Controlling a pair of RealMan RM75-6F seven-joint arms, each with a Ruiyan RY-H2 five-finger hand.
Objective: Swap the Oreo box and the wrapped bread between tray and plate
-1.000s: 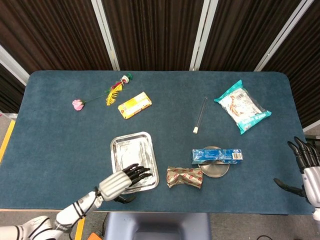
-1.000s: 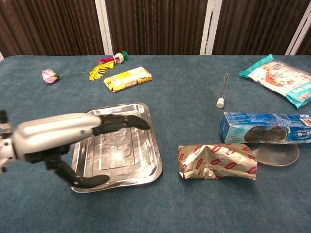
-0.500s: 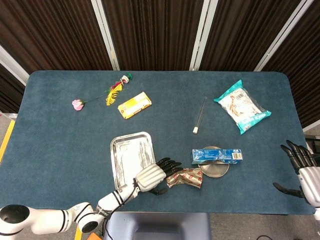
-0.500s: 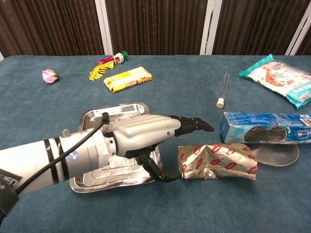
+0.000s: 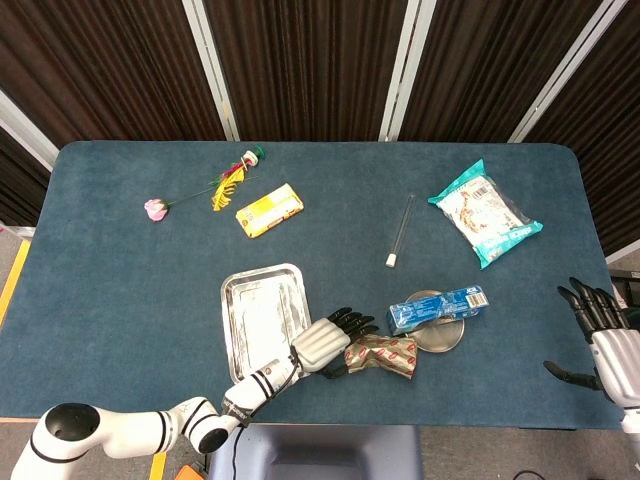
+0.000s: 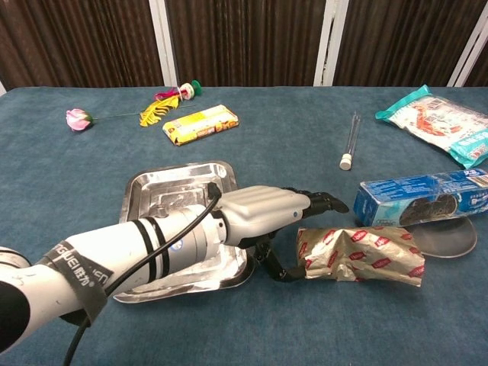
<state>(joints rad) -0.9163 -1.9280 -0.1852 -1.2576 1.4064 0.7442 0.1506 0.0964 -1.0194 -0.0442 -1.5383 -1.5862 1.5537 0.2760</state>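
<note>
Both hands spread, empty; left hand (image 5: 322, 343) touching wrapped bread (image 5: 381, 356), long axis sideways.

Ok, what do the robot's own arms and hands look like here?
Left hand: silver-grey shell on the back, black fingers. Its forearm is white with black bands, a grey strap with lettering and a thin black cable. Right hand: same silver back, black fingers.

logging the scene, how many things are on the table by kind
Food packs: 4 - Oreo box, wrapped bread, yellow box, teal bag
Dishes: 2 - tray, plate
Flower: 1
Feather shuttlecock: 1
Tube: 1
Total: 9
</note>
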